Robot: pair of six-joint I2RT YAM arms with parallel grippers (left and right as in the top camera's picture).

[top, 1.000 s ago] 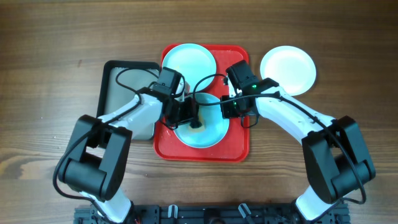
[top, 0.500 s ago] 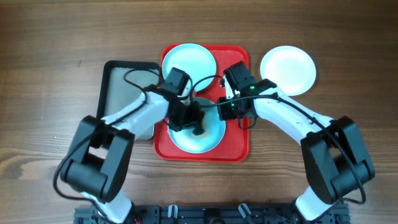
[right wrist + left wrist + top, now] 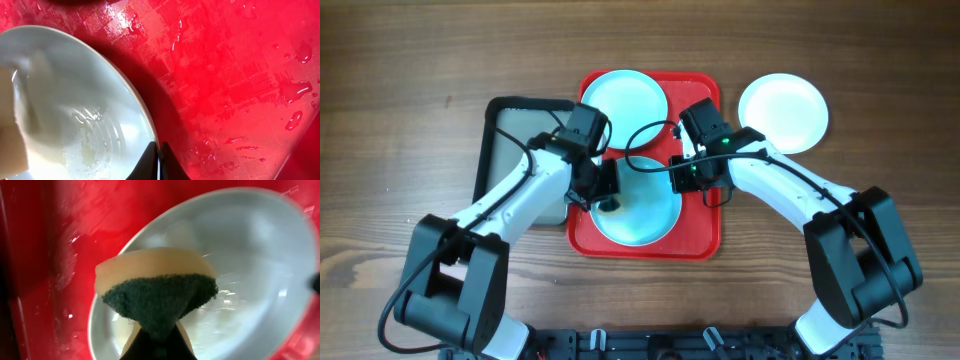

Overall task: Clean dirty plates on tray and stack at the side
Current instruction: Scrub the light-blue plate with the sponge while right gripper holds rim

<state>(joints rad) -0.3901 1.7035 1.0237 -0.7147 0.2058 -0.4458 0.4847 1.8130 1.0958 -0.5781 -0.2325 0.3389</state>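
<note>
On the red tray [image 3: 700, 235] lie two pale mint-blue plates: a front plate [image 3: 645, 215] and a back plate [image 3: 623, 98]. A whiter plate [image 3: 782, 112] lies on the table to the right. My left gripper [image 3: 607, 190] is shut on a yellow sponge with a dark green scrubbing face [image 3: 157, 287], held over the front plate's left part [image 3: 250, 260]. My right gripper [image 3: 685, 177] is shut on the front plate's right rim [image 3: 145, 120]. The plate is wet with faint yellowish smears [image 3: 92, 155].
A black tray with a grey inside [image 3: 515, 150] stands left of the red tray. Water drops lie on the red tray's surface [image 3: 295, 90]. Wooden table surrounds everything.
My left gripper has swept the sponge from the plate's middle back to its left part. The right gripper has stayed on the rim.
</note>
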